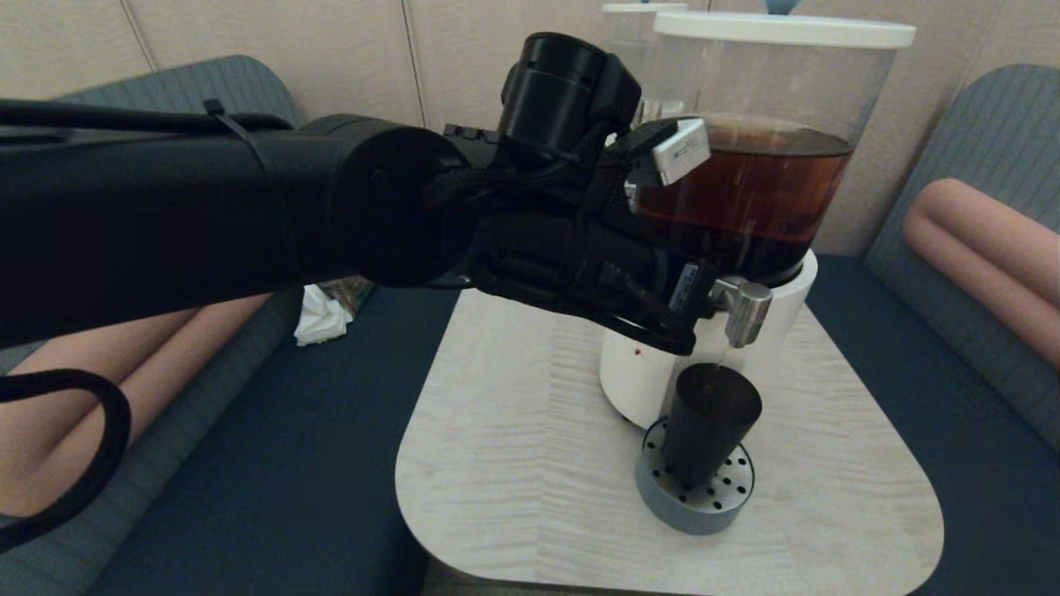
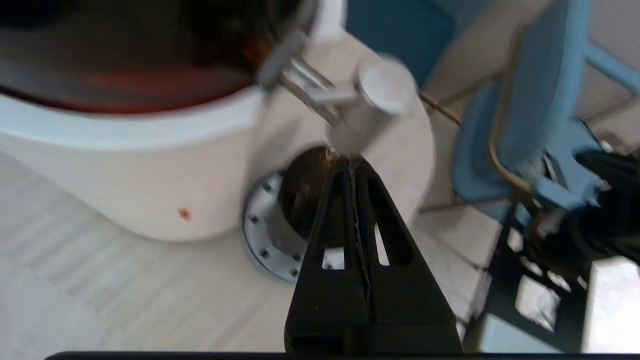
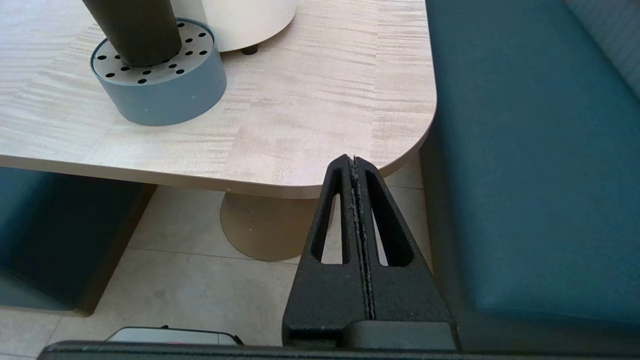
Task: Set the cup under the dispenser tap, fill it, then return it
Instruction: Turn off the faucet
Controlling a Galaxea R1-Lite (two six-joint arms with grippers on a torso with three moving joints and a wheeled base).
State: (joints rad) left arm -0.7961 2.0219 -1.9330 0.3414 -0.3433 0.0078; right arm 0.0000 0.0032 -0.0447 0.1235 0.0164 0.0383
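Observation:
The dark tumbler cup (image 1: 708, 422) stands upright on the round grey perforated drip tray (image 1: 696, 509), right under the steel dispenser tap (image 1: 743, 310). A thin brown stream runs from the tap into the cup. My left arm (image 1: 580, 248) reaches across to the tap, and its wrist hides its fingers in the head view. In the left wrist view my left gripper (image 2: 351, 162) is shut and empty, its tips just beneath the tap's cylinder (image 2: 372, 107), above the cup (image 2: 302, 195). My right gripper (image 3: 354, 159) is shut and empty, low off the table's front corner, with the cup (image 3: 135, 30) far from it.
The big dispenser's clear tank (image 1: 762, 182) holds brown liquid on a white base (image 1: 638, 372), on a pale wood table (image 1: 530, 463). A second dispenser (image 1: 642, 25) stands behind it. Dark blue bench seats (image 1: 290, 463) flank the table, with crumpled white tissue (image 1: 321, 319) on the left one.

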